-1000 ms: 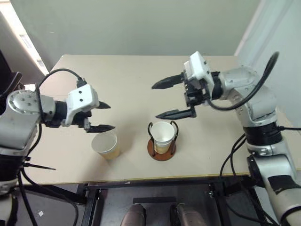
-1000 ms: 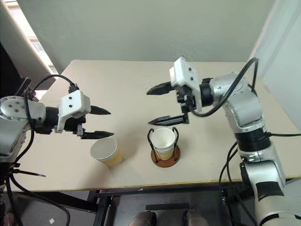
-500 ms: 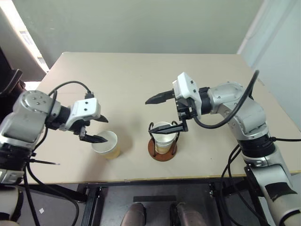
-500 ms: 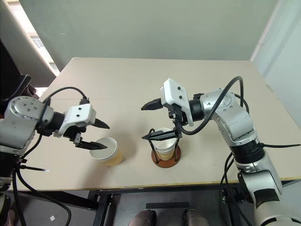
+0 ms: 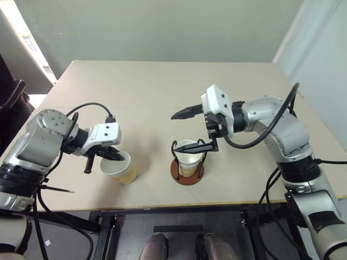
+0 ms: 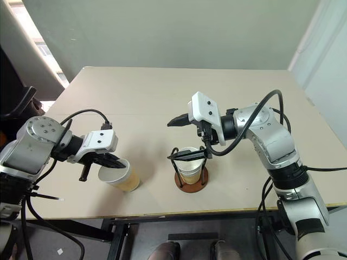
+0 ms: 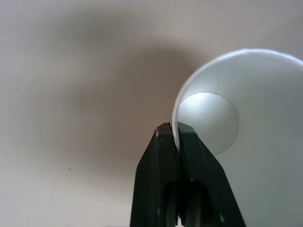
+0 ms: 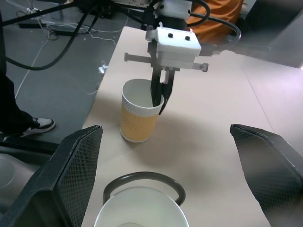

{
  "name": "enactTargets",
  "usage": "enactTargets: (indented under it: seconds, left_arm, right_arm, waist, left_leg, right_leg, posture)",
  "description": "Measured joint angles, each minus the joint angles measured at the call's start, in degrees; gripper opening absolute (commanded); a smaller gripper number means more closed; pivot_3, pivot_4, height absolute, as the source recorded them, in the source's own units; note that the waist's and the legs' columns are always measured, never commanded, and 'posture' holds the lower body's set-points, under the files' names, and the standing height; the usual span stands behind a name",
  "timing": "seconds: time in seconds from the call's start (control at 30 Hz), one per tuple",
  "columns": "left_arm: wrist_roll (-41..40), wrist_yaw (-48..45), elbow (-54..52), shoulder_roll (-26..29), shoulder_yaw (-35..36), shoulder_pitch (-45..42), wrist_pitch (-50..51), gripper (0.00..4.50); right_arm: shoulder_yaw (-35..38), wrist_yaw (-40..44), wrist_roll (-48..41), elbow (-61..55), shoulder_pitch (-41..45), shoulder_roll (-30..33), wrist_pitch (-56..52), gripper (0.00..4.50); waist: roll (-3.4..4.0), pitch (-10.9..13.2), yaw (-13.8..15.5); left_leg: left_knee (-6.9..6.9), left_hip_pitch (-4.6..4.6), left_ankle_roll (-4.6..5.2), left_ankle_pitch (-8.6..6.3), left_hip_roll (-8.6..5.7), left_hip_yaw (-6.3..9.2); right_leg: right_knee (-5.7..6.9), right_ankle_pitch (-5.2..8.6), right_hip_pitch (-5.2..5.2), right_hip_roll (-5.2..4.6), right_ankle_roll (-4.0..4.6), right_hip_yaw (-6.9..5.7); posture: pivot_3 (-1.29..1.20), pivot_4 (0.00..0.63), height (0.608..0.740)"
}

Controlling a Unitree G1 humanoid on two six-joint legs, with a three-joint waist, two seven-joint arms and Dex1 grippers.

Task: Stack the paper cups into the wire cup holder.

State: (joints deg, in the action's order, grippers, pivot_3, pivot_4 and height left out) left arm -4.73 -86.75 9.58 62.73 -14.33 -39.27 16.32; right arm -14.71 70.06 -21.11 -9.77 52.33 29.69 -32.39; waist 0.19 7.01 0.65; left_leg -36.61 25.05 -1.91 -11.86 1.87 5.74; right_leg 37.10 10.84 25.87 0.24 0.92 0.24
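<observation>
The left hand [image 6: 108, 160] pinches the rim of a paper cup [image 6: 116, 175] on the worktop [image 6: 162, 97] beside the wire cup holder [image 6: 190, 169], which is beneath the spread right hand [image 6: 181, 138]; that thin-edge grip risks crumpling or tipping it.

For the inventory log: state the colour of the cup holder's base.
Reddish-brown, a round disc base under the black wire hoops; left eye view shows it best.
</observation>
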Motion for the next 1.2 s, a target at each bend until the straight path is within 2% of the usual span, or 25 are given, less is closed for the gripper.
enactTargets:
  seconds: [0.1, 0.2, 0.3, 0.4, 0.47, 0.6, 0.77, 0.9, 1.2]
  left_arm:
    - [-3.2, -1.4, 0.3, -1.0, 2.3, -1.0, 0.3, 0.03]
    - [-9.2, -2.9, -0.2, -2.1, 5.9, -4.0, 2.0, 0.03]
    - [-14.3, -3.1, 1.0, -4.6, 8.9, -13.7, 3.1, 0.03]
    - [-19.2, -3.2, 1.5, -7.2, 9.5, -22.6, 3.0, 0.03]
    - [-21.8, -3.2, 2.0, -10.3, 7.2, -26.4, 2.1, 0.03]
    - [-23.7, -3.3, 7.4, -14.9, -1.6, -31.4, -2.0, 0.03]
    - [-25.3, -3.3, 14.5, -16.8, -13.4, -36.8, -9.6, 0.03]
    - [-27.3, -3.3, 17.1, -18.1, -20.0, -38.2, -13.8, 0.03]
    - [-27.3, -3.3, 21.4, -20.8, -27.2, -40.3, -22.7, 0.03]
  right_arm:
    - [0.6, 1.2, -2.2, -0.6, -0.3, 2.7, -2.0, 4.50]
    - [3.8, 6.2, -7.2, -5.1, -3.5, 10.2, -5.1, 4.50]
    - [9.8, 10.4, -11.3, -5.8, -7.9, 19.3, -7.4, 4.50]
    - [15.3, 10.4, -13.2, -5.2, -9.6, 23.4, -8.6, 4.50]
    - [16.6, 9.8, -13.4, -5.8, -11.9, 25.2, -8.8, 4.50]
    - [17.5, 7.3, -13.8, -7.6, -14.8, 25.8, -9.7, 4.50]
    - [19.3, 4.7, -16.0, -12.2, -17.4, 27.9, -11.4, 4.50]
    - [21.0, 2.2, -16.6, -13.7, -19.4, 29.5, -12.5, 4.50]
    - [23.9, -2.7, -18.7, -17.4, -22.7, 30.3, -14.7, 4.50]
  waist:
    - [0.00, 0.0, 0.2]
    - [-0.06, 0.0, 0.8]
    - [-0.11, 0.0, 1.7]
    - [-0.08, -0.1, 1.5]
    - [-0.08, -0.1, 1.2]
    - [-0.01, 0.0, 0.6]
    - [0.00, 0.0, 0.6]
    - [-0.01, 0.0, 0.9]
    - [0.04, 0.0, 1.5]
  left_leg:
    - [-0.04, 0.08, 0.04, 0.03, 0.00, -0.01]
    - [-0.12, 0.26, 0.08, 0.04, 0.00, 0.00]
    - [-0.44, 0.45, 0.11, 0.01, -0.02, 0.02]
    - [-0.45, 0.18, 0.24, -0.05, -0.08, -0.18]
    - [-0.46, -0.23, 0.34, -0.11, -0.07, -0.20]
    - [-0.48, -0.26, 0.54, 0.08, -0.07, -0.26]
    - [-0.57, -0.10, 0.62, 0.09, -0.09, -0.32]
    - [-0.75, 0.05, 0.77, -0.05, -0.18, -0.36]
    - [-1.75, 0.41, 1.09, -0.72, -0.24, -0.53]
  right_leg:
    - [-0.01, -0.02, -0.01, 0.00, -0.02, -0.01]
    - [-0.09, -0.02, -0.03, 0.00, -0.03, -0.04]
    - [-0.14, -0.05, -0.06, -0.01, -0.12, -0.02]
    - [-0.23, -0.14, -0.30, -0.06, -0.29, 0.15]
    - [-0.25, -0.06, -0.72, -0.07, -0.44, 0.22]
    - [-0.23, -0.17, -0.75, -0.06, -0.68, 0.25]
    - [-0.30, -0.08, -0.75, -0.05, -1.07, 0.38]
    - [-0.32, -0.01, -0.75, -0.05, -1.40, 0.57]
    - [-0.33, 0.18, -0.78, -0.03, -1.95, 0.83]
  posture:
    - [0.00, 0.150, 0.740]
    - [0.00, 0.150, 0.740]
    - [0.00, 0.150, 0.740]
    - [0.00, 0.150, 0.740]
    - [0.00, 0.150, 0.740]
    - [0.00, 0.150, 0.740]
    - [0.00, 0.150, 0.740]
    - [0.00, 0.150, 0.740]
    - [0.00, 0.150, 0.740]
